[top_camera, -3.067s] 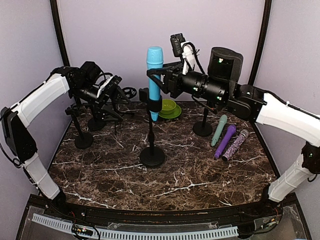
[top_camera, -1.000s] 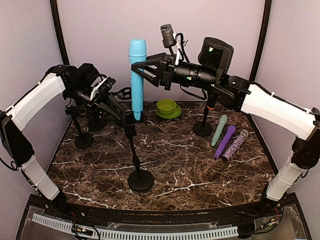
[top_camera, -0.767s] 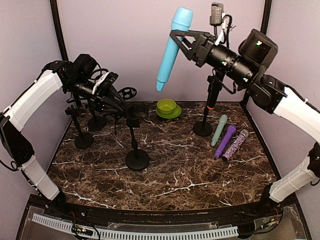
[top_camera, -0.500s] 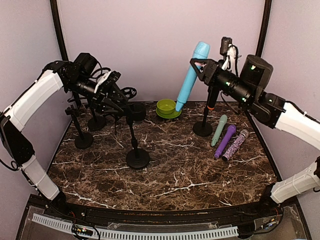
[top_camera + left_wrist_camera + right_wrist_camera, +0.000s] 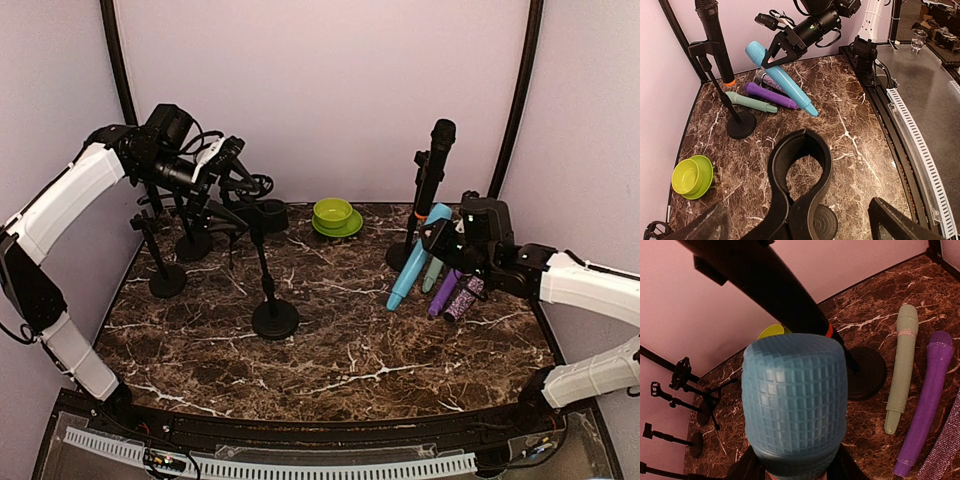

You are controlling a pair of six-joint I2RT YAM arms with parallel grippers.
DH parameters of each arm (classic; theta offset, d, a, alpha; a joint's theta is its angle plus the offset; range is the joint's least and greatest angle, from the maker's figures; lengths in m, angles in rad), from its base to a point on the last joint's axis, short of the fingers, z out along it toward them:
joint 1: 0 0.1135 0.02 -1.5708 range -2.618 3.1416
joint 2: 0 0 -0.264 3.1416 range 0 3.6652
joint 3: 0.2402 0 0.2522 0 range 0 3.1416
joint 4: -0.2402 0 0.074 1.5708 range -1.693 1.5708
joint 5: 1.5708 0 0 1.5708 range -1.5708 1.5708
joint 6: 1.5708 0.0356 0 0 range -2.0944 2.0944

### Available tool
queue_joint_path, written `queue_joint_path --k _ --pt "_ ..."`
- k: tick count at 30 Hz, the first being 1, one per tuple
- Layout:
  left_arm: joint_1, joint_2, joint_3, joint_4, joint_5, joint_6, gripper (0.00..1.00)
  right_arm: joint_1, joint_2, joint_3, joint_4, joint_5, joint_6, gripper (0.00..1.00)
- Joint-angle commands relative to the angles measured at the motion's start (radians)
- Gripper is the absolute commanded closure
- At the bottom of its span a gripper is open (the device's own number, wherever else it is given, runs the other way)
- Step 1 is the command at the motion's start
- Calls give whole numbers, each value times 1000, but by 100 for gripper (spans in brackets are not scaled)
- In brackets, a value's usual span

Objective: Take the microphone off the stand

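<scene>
The blue microphone (image 5: 413, 260) slants low at the right of the table, its tail end still above the marble, and my right gripper (image 5: 438, 232) is shut on its body just below the head. Its gridded head (image 5: 795, 405) fills the right wrist view, with a finger (image 5: 746, 467) showing on each side. The black stand (image 5: 273, 317) is left of centre and its clip (image 5: 800, 165) is empty. My left gripper (image 5: 238, 200) is open behind that clip. Its fingers (image 5: 902, 220) are spread wide on either side and touch nothing.
A black microphone (image 5: 433, 165) stays clipped on a second stand at the back right. Green (image 5: 750, 102), purple (image 5: 772, 96) and glittery (image 5: 468, 292) microphones lie beside the blue one. A green bowl on a saucer (image 5: 333, 215) is at the back. Spare stands (image 5: 166, 275) crowd the left.
My right arm swung the blue microphone down from high at the back to the table's right side. My left gripper stayed open and hardly moved.
</scene>
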Motion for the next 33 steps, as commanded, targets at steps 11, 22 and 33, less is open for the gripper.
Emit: queue_joint_path --k 11,22,33 --pt "0 -98 -21 37 -91 -125 1 -253 111 11 2 -21 -1 100" --pt "0 -138 -35 3 -146 -157 1 -360 392 186 38 -171 -58 100" --pt "62 -210 -216 49 -130 -253 1 -383 559 287 35 -238 -60 89"
